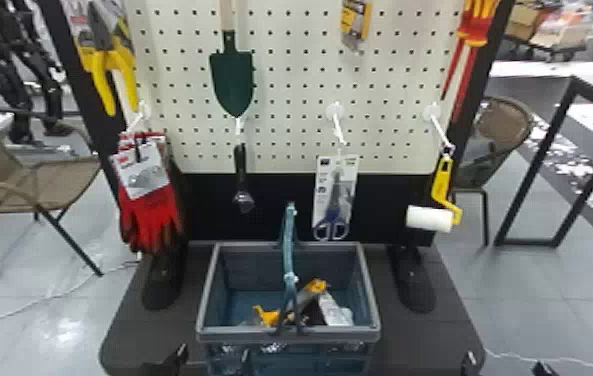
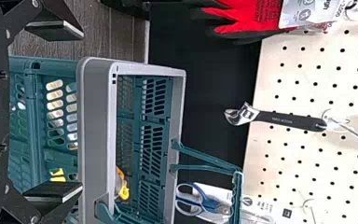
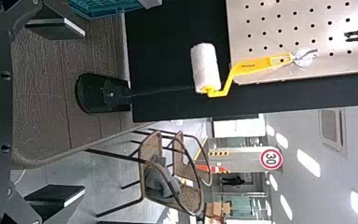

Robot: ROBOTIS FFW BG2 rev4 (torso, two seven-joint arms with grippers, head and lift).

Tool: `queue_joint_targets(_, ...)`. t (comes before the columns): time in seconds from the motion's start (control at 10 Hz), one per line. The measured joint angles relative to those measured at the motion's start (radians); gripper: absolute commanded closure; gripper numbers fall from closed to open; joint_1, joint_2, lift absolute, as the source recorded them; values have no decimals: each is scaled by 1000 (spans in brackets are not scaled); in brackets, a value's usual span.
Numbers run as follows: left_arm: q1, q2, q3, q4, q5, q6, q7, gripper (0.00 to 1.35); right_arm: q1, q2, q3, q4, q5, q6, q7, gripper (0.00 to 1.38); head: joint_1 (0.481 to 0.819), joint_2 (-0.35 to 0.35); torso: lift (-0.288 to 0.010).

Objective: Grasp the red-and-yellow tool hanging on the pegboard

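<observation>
left gripper (image 2: 74, 109): low at the near table edge, facing the basket; fingers spread wide, nothing held.
right gripper (image 3: 77, 112): low at the near right corner; fingers also wide apart, empty.
basket (image 1: 350, 334): grey-rimmed teal basket on the dark table (image 1: 125, 340), handle up (yellow-handled items inside).
pegboard (image 1: 300, 75) lower row: red gloves (image 1: 150, 215), wrench (image 1: 242, 180), scissors (image 1: 332, 210), paint roller (image 1: 430, 218).
upper row: yellow pliers (image 1: 107, 65), green trowel (image 1: 231, 80).
red-and-yellow tool (image 1: 472, 30): hangs at the pegboard's top right corner, above the paint roller, well apart from both grippers.
</observation>
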Motion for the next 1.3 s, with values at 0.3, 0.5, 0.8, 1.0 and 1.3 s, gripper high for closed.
queue_joint_targets(0.3,0,0,0,0,0,1,0,165,-11,0,0,-105,20,83,-2,127,549,0,-100)
queue_joint_targets(0.5,0,0,0,0,0,3,0,165,-61,-19,0,-279,23,289,1,121,549,0,-100)
queue_joint_targets(0.8,-1,0,-2,0,0,9,0,165,-237,-128,-21,-425,-20,598,120,122,549,0,-100)
queue_joint_targets(1.0,-11,5,-12,0,-1,24,0,163,-397,-142,-72,-447,19,756,250,121,549,0,-100)
queue_joint_targets(1.3,-29,16,-30,0,-2,48,0,162,-619,-152,-114,-427,93,893,370,119,549,0,-100)
